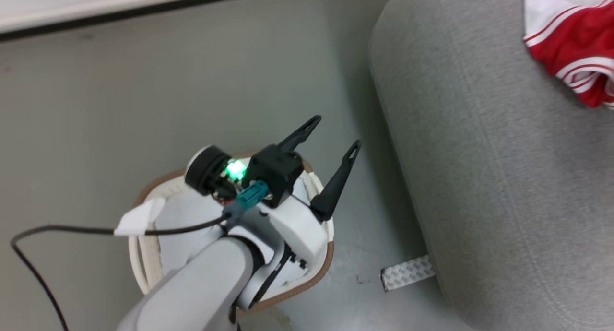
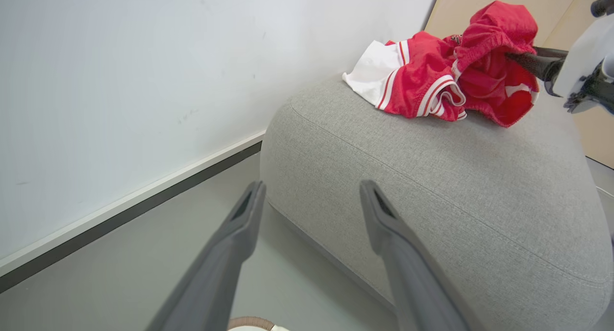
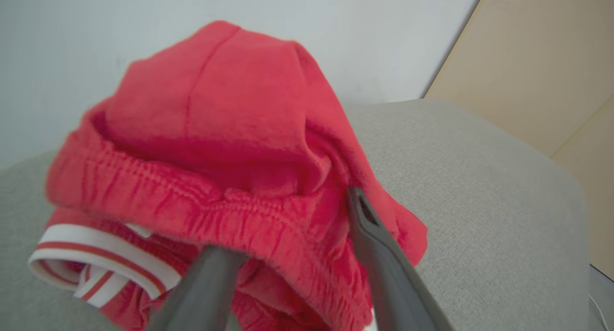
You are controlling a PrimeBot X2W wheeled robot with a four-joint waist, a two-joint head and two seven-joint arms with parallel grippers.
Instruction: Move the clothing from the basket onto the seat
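1. Grey floor (image 1: 192, 81) and a white wall (image 2: 120, 81) bound the work area.
2. Step in hand, as judged: release onto the seat (image 1: 479, 153). The clothing (image 2: 431, 81) rests on it, at 2 o'clock in the head view. The right gripper (image 3: 288, 225) has its jaws parted, with red cloth draped across them rather than pinched. Recommend drawing it straight back along its fingers, slowly, so the waistband slips off and nothing drags toward the seat's edge.
3. Count: one seat, at 3 o'clock.
4. One basket (image 1: 329, 259), at 7 o'clock on the floor; contents mostly hidden.
5. One clothing heap, seemingly two garments; number uncertain.
6. Two grippers. The left gripper (image 1: 336, 132) hovers above the basket, jaws spread, holding nothing.
7. One tape strip (image 1: 407, 272), at 5 o'clock.
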